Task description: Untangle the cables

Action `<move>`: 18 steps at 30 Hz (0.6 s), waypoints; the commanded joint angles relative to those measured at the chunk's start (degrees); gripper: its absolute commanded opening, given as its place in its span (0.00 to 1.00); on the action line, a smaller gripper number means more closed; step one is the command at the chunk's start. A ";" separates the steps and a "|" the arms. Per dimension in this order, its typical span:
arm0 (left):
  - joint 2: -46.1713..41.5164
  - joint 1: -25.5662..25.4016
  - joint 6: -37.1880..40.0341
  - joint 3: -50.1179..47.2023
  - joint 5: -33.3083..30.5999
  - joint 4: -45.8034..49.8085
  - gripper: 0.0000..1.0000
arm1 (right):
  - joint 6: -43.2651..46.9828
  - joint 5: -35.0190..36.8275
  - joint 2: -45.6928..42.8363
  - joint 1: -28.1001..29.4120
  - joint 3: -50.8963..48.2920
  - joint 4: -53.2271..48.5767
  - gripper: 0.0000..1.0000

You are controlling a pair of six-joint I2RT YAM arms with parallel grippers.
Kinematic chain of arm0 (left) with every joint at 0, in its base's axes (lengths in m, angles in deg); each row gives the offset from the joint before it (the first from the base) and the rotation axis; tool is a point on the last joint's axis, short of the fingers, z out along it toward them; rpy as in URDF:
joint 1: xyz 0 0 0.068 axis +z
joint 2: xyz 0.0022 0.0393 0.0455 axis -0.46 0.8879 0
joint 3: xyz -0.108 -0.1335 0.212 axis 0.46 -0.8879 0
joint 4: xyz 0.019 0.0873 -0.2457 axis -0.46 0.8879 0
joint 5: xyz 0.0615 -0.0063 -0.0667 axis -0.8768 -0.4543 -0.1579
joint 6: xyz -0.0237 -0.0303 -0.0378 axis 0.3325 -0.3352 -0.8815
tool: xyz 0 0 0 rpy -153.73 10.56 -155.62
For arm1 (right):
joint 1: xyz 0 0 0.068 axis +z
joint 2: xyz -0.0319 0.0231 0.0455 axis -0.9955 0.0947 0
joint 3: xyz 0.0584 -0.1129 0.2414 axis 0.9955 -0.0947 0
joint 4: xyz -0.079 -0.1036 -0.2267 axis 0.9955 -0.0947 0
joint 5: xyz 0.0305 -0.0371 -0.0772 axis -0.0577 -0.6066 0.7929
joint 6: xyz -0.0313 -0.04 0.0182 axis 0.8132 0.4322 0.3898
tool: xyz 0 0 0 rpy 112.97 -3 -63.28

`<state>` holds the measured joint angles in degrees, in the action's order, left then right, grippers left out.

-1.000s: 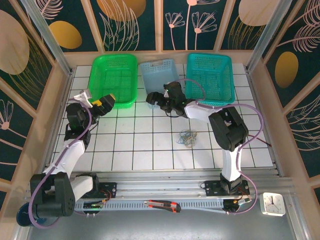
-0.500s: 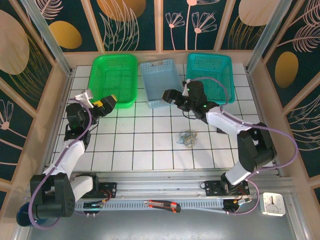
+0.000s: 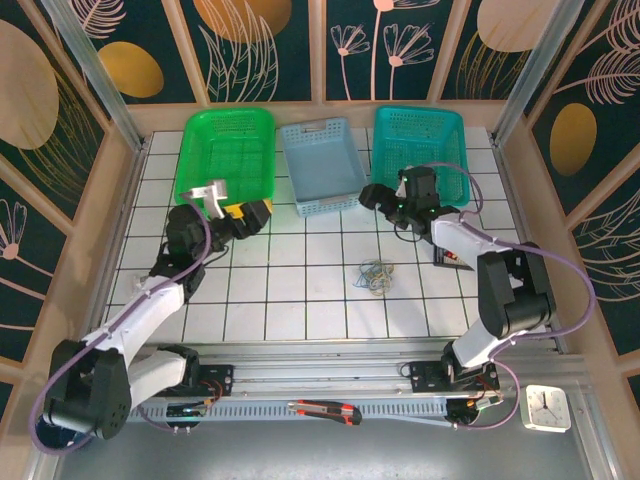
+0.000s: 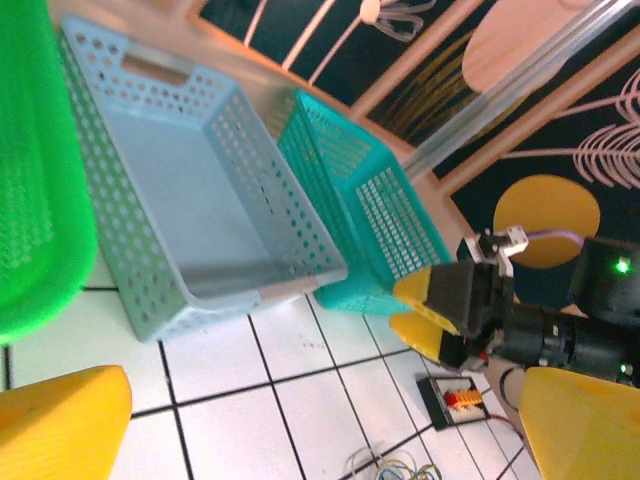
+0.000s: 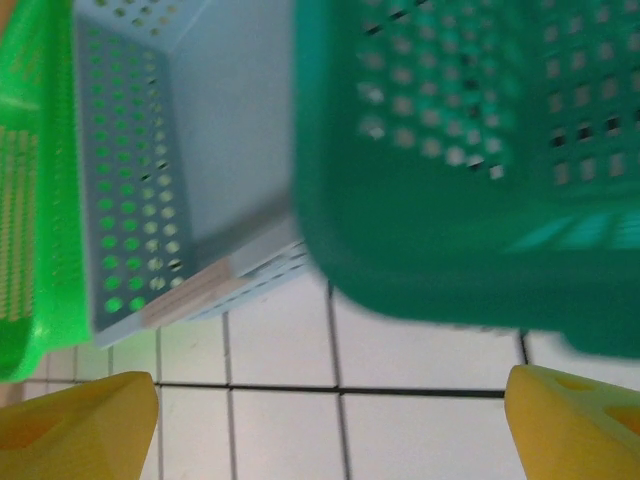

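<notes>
The cables (image 3: 376, 276) lie as a small loose tangle of greenish, whitish and yellowish wires on the white tiles, right of centre; their top edge shows in the left wrist view (image 4: 395, 467). My left gripper (image 3: 255, 213) hovers open in front of the green basket, well left of the tangle, its yellow fingers (image 4: 60, 425) wide apart with nothing between them. Behind the tangle, my right gripper (image 3: 372, 195) is open at the teal basket's near left corner, and the left wrist view catches it too (image 4: 405, 308). Bare tile lies between its yellow fingers (image 5: 75, 425).
Three baskets line the back: green (image 3: 226, 158), light blue (image 3: 320, 165) and teal (image 3: 420, 153). A small black connector block (image 4: 458, 400) lies on the tiles right of the cables. A box cutter (image 3: 325, 410) and a clock (image 3: 547, 407) sit at the near edge.
My right gripper has swung right, from in front of the light blue basket to the teal basket's corner. My left gripper has moved right toward the middle. The cables have not moved.
</notes>
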<state>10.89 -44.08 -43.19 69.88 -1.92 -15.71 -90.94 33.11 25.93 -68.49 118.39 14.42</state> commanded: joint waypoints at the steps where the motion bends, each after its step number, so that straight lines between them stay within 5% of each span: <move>1: 4.30 -4.62 -1.75 2.25 -4.73 -1.70 0.99 | 2.05 0.30 2.16 -2.67 2.01 2.45 0.89; 8: 13.57 -11.25 -3.73 6.05 -7.36 -5.63 0.99 | 4.25 -2.38 0.38 -5.65 0.57 3.02 0.87; 18: 18.43 -13.37 -7.79 7.26 -7.46 -10.48 0.99 | 2.01 1.93 -25.07 0.13 -14.24 -5.13 0.86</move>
<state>28.27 -57.17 -48.35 76.00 -8.94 -21.76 -88.20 32.03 6.55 -70.72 107.26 13.67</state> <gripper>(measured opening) 0.988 0.866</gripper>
